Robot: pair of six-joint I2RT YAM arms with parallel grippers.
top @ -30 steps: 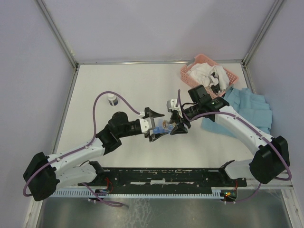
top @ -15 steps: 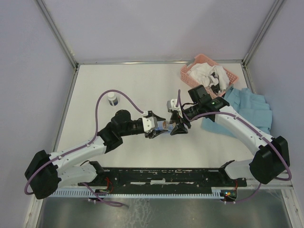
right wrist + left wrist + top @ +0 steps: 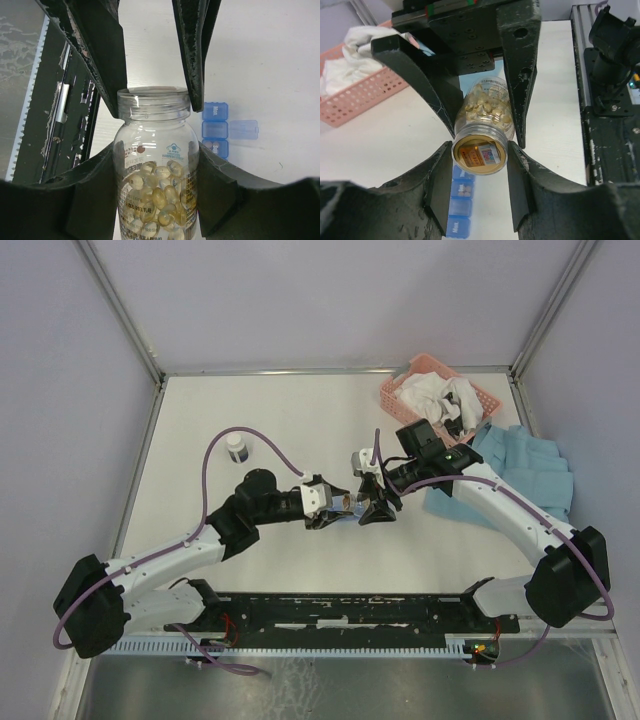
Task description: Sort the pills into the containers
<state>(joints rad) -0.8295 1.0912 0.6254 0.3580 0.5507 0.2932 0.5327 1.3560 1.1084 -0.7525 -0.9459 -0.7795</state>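
Counter [image 3: 250, 410]: white, work going on at its centre. The blue organiser strip [image 3: 215, 127] lies flat on it, directly under the spot where the two arms meet.

Left arm [image 3: 180, 555]: the change is here. A second ago its jaws stood spread wide, just short of the bottle. Now they have drawn in around the bottle's mouth end.

Right arm [image 3: 500, 505]: no change in reach or grip.

Right jaws: part open, clamped on the body of the clear pill bottle [image 3: 155, 130], holding it on its side above the counter.

Left jaws: narrowed onto the neck rim. The pads look to be touching it on both sides, so the bottle is gripped at both ends. I cannot tell whether the mouth is capped or sealed.

Reading: probably set up to open the bottle or to hand it across. Nothing is being poured yet.

Organiser strip: one lid lies flipped out to the side.

Pills [image 3: 152, 195]: pale yellow, heaped inside the bottle. A few small tan pellets [image 3: 465, 189] sit in one compartment.
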